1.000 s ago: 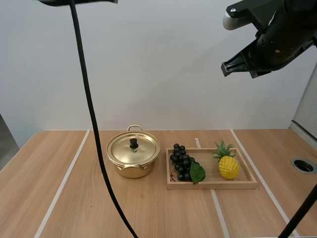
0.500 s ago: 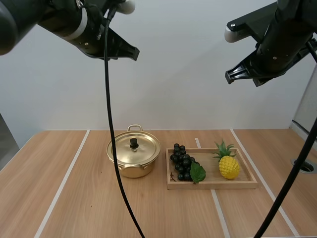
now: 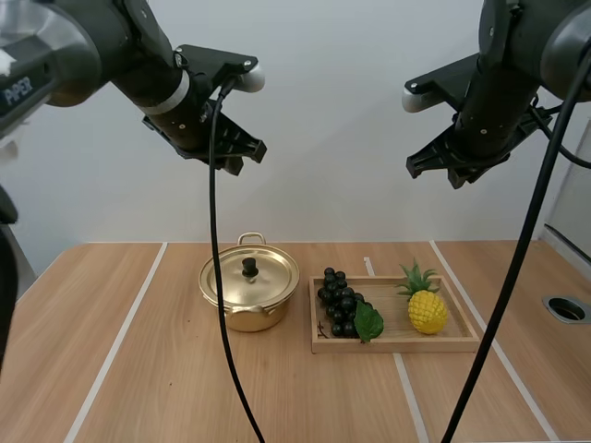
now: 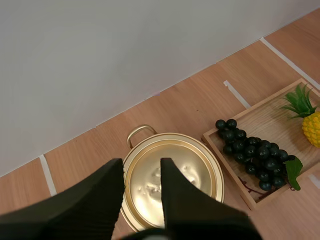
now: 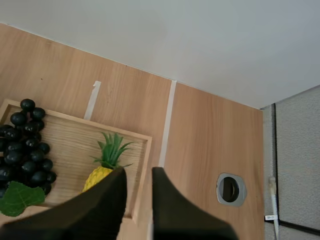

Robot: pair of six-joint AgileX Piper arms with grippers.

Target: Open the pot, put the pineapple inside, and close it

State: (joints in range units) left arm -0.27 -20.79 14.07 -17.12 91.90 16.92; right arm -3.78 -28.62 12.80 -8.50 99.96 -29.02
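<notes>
Both arms have swung inward: the left gripper [image 3: 245, 157] hangs high above the pot [image 3: 247, 318], and the right gripper [image 3: 434, 173] hangs high above the tray. Both sets of fingers are parted and empty, the right's seemingly narrower. Nothing is done yet: the lid [image 3: 266, 277] is on, and the pineapple [image 3: 426, 309] lies in the tray [image 3: 397, 343] beside the pot.

My left gripper [image 4: 141, 163] and right gripper [image 5: 138, 171] have black fingers, ribbed on their inner faces. The pot [image 3: 247, 312] is shiny gold, its lid [image 3: 263, 280] too, with a black knob [image 3: 249, 267]. The pineapple [image 3: 427, 312] is yellow with a criss-cross skin and a green crown. The bunch of grapes [image 3: 338, 300] is near black, with one green leaf [image 3: 368, 321]. The wooden tray [image 3: 397, 343] is pale tan, and the table [image 3: 138, 369] is light wood grain crossed by white lines
</notes>
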